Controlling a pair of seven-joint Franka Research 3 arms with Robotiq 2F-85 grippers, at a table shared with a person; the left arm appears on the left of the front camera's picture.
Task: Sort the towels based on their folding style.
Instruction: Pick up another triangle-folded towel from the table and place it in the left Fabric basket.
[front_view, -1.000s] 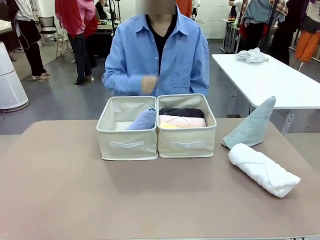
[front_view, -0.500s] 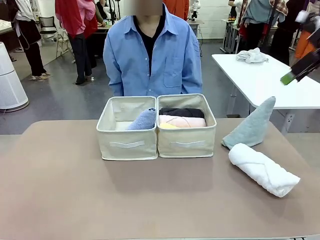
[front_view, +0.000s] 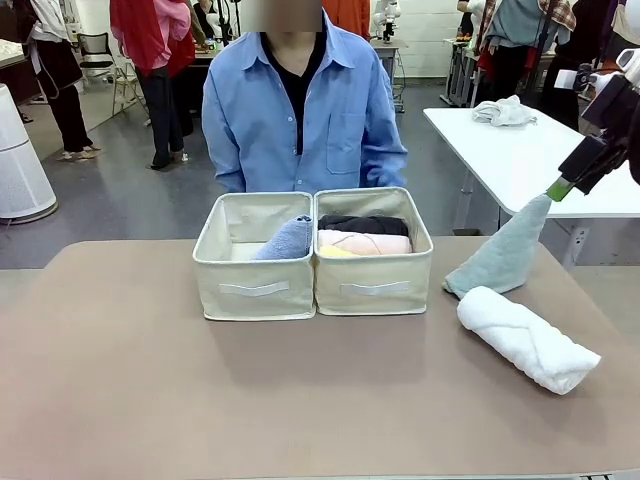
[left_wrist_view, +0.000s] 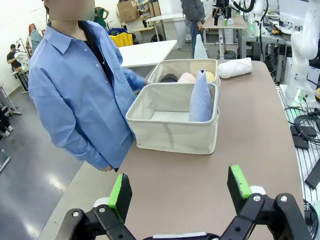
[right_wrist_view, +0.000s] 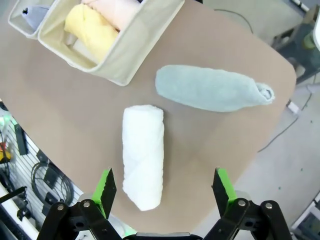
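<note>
Landmark: right bin (front_view: 372, 275), a beige fabric bin touching the left bin (front_view: 255, 270) on the table (front_view: 150, 400); all places below are given against it.
Change, right arm: right gripper (front_view: 558, 186) was absent from the front view a second ago. It came in high and well out to the robot's right of the right bin, and has since dropped. Its green-padded tip now hangs just above the peak of the grey-green cone (front_view: 500, 255).
Change, person: person (front_view: 300, 110) behind the right bin had a hand raised at the chest; that hand is now lowered.
Unchanged: all six towels and both bins lie where they were.
Right gripper state: jaws spread wide, nothing between them. The right wrist view looks down between them at the white roll (front_view: 525, 338).
Left gripper state: left gripper (left_wrist_view: 180, 192) also released and empty, over bare table on the far side of the left bin from the right bin.
Inside right bin: charcoal roll (front_view: 362, 225), pink roll (front_view: 365, 243), yellow roll (front_view: 335, 252).
Next to right bin, in left bin: lavender-blue cone (front_view: 288, 240), leaning.
Outside, to the robot's right of right bin: grey-green cone, point up, near it; white roll lying flat farther out, toward the robot.
Reading: two towels remain unsorted. The cone looks bound for the left bin and the white roll for the right bin. The right arm appears to be starting a pick, but which of the two it will take is not settled.
</note>
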